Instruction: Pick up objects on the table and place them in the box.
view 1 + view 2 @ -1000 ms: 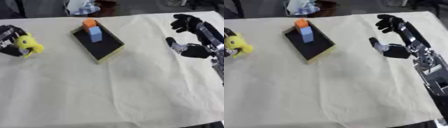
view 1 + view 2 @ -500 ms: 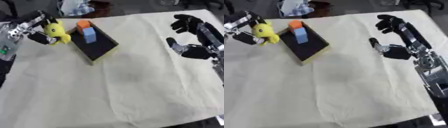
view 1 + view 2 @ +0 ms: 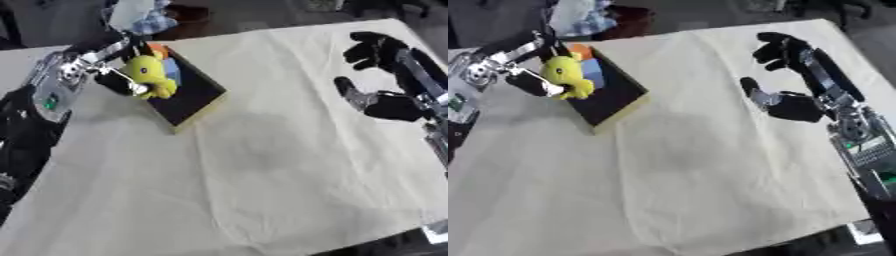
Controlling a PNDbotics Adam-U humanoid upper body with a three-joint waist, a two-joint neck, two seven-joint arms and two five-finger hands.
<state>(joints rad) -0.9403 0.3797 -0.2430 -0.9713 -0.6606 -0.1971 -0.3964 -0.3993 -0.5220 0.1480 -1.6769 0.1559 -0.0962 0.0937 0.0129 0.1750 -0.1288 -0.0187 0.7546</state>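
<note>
A cream cloth (image 3: 262,165) with faint creases covers the bench. At the upper left of the frame, the plush duck (image 3: 150,76) is bright yellow with a small dark eye. The box (image 3: 191,100) behind it is black inside with a yellowish-tan rim, and holds an orange block (image 3: 579,50) and a blue block (image 3: 592,72). The left hand (image 3: 112,75) is silver and black; the right hand (image 3: 385,75), at the right edge, is black with silver parts.

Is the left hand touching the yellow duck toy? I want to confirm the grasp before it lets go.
Touching. In the left eye view the left hand has its fingers curled round the yellow duck toy, holding it at the box's left edge.
</note>
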